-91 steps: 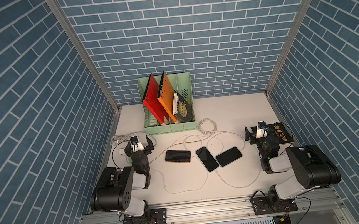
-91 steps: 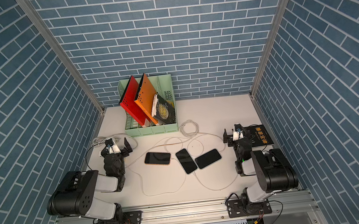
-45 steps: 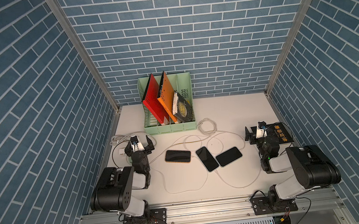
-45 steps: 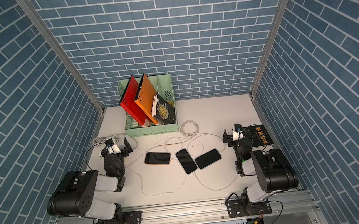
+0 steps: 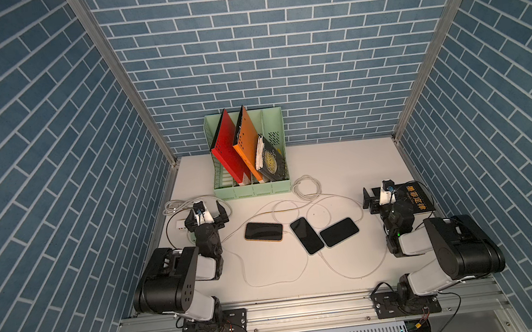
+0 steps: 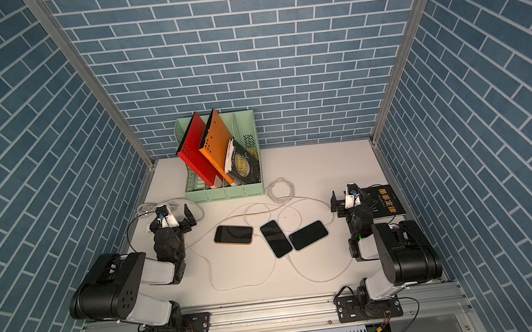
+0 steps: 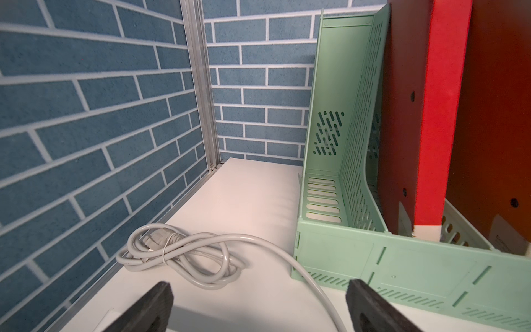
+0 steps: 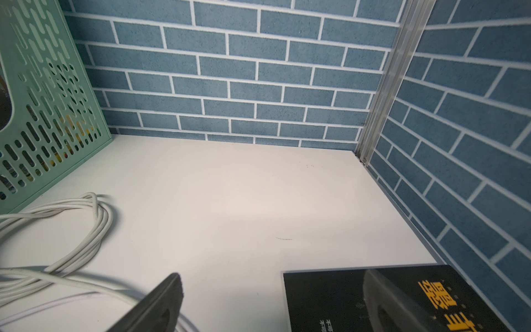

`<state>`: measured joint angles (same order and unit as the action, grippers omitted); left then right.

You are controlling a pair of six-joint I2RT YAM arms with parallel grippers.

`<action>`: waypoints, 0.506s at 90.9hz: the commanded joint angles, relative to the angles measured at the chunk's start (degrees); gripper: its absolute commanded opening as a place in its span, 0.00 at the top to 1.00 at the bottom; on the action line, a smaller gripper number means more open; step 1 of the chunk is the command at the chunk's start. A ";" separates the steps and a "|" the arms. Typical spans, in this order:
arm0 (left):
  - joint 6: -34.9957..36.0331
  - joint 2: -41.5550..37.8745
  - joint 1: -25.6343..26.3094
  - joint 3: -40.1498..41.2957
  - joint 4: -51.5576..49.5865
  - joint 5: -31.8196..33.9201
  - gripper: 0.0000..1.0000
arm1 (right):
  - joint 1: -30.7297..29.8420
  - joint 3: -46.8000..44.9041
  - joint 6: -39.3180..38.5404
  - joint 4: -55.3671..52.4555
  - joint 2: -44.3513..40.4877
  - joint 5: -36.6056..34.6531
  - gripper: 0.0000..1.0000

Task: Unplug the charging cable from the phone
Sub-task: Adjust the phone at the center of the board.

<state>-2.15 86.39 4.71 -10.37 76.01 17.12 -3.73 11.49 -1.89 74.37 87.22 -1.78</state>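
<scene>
In a top view, three phones are seen lying flat mid-table: an orange-edged phone, a black phone and a blue-edged phone, the last two just beside each other. White charging cables are looped over the table around them. One plug is seen at the near end of the black phone; the other connections are too small to confirm. The left gripper and right gripper are parked at the table's sides, well apart from the phones, jaws spread fully and nothing held. In the left wrist view, the fingers are shown wide apart over a grey power cord, beside a green file rack; no phone is visible. In the right wrist view, the fingers are likewise spread, one over a black book, with a cable coil nearby. The approach appears not yet begun. It is recommended that the phone be pinned flat by one gripper, that the plug body, not the cord, be pinched by the other, and that the pull be made straight along the phone's long axis.
</scene>
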 commanded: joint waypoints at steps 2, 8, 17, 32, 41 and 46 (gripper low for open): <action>-0.48 -4.31 -0.40 -2.67 -6.66 1.65 0.00 | 0.30 2.94 -1.11 -6.31 -1.79 -0.09 0.01; -0.49 -8.16 -0.40 -5.78 -15.18 1.75 0.00 | 0.30 6.10 -1.57 -13.96 -4.48 0.86 0.01; -4.73 -14.08 -0.40 -11.56 -28.64 3.66 0.00 | 0.30 10.14 -1.68 -22.99 -8.75 2.72 0.00; -23.45 -21.31 -0.47 -21.33 -52.05 3.14 0.00 | 0.31 14.91 18.52 -33.91 -17.86 -2.02 0.01; -26.82 -23.04 -0.49 -24.00 -58.97 -4.30 0.00 | 0.77 24.87 32.66 -57.43 -19.94 -7.50 0.00; -31.83 -23.62 -0.43 -24.43 -62.18 -6.94 0.00 | 0.94 27.41 31.11 -59.16 -19.15 -1.54 0.00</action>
<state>-22.37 63.55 4.47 -33.98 29.69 16.67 -3.29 32.27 16.56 34.54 68.62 -4.32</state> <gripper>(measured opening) 0.997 0.996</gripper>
